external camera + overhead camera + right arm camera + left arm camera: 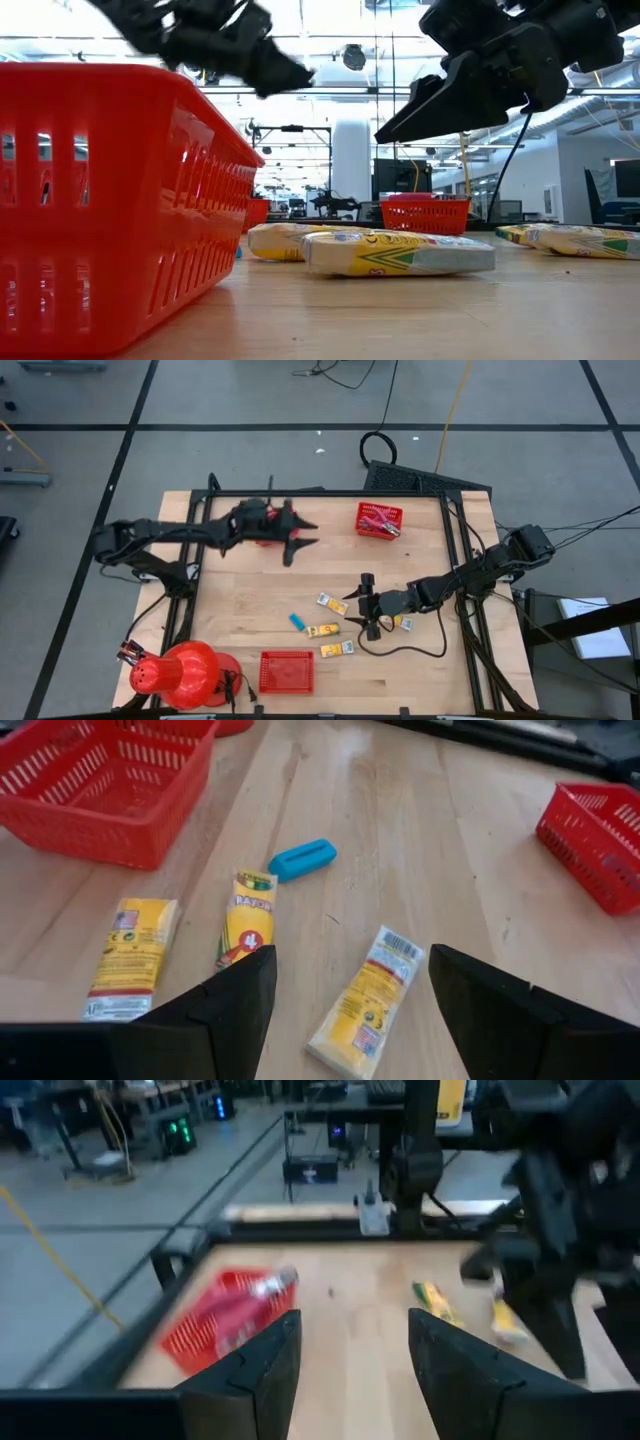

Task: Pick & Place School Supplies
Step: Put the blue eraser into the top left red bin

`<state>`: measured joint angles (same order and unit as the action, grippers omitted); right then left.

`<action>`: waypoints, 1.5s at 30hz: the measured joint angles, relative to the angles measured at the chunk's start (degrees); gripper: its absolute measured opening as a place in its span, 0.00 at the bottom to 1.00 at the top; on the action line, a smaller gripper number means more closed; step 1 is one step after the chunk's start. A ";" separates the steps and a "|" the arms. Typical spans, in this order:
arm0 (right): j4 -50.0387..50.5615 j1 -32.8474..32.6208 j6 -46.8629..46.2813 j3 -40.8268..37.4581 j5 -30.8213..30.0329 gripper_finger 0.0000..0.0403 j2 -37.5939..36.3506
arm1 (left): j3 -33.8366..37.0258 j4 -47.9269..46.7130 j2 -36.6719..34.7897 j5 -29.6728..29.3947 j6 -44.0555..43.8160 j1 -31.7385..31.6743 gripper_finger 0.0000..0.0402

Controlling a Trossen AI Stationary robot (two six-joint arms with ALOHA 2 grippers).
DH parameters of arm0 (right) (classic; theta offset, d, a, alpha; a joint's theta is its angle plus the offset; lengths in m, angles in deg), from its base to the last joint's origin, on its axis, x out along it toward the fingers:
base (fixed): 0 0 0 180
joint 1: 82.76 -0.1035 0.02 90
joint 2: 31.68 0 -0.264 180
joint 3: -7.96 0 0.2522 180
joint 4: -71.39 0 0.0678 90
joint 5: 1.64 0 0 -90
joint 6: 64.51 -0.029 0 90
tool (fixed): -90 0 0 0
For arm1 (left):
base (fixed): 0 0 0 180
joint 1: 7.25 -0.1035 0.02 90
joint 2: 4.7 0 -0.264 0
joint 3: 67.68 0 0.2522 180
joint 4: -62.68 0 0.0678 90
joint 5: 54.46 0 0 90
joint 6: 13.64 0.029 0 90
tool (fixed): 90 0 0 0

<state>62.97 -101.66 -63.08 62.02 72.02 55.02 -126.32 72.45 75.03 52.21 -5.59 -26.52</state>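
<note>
bare wood (270, 585) mid-table, yellow packets (331, 630) scattered near front basket (287, 671)

Four yellow packets with white ends are seen lying flat on the wooden surface: one (132, 957) beside a second (246, 917), a third (366, 1000) angled apart to their right, and a fourth (404, 622) mostly hidden under the right arm. A light-blue short block (302, 859) lies just beyond the second packet. Red-handled tools (380, 520) are piled in the far basket (364, 532).
</note>
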 joint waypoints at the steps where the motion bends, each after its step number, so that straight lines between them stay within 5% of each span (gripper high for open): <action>1: -0.37 -0.04 0.31 0.00 0.00 0.63 0.00 | 3.13 2.24 -0.79 -0.04 -1.43 -0.02 0.46; 6: -2.41 -0.04 1.64 0.00 -0.02 0.63 0.00 | 13.48 9.00 -2.78 -2.10 -5.41 4.21 0.46; 14: -3.78 -1.80 0.12 0.00 0.06 0.63 0.00 | 16.83 2.03 -1.96 -5.11 -5.83 16.80 0.46; 24: -2.80 -4.80 -3.72 0.00 -0.13 0.63 0.00 | 16.39 -12.04 -1.98 -5.23 -8.61 23.92 0.46; 33: -2.60 -4.85 -3.79 0.00 -1.70 0.63 0.00 | 16.30 -13.65 0.12 -7.46 -9.05 27.59 0.46; 45: -2.02 -4.34 -3.81 0.00 -1.77 0.63 0.00 | 2.55 -27.99 13.30 -12.23 -1.25 30.60 0.46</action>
<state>60.96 -106.00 -66.89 62.02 70.25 55.02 -123.77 44.47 88.33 39.99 -6.84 4.09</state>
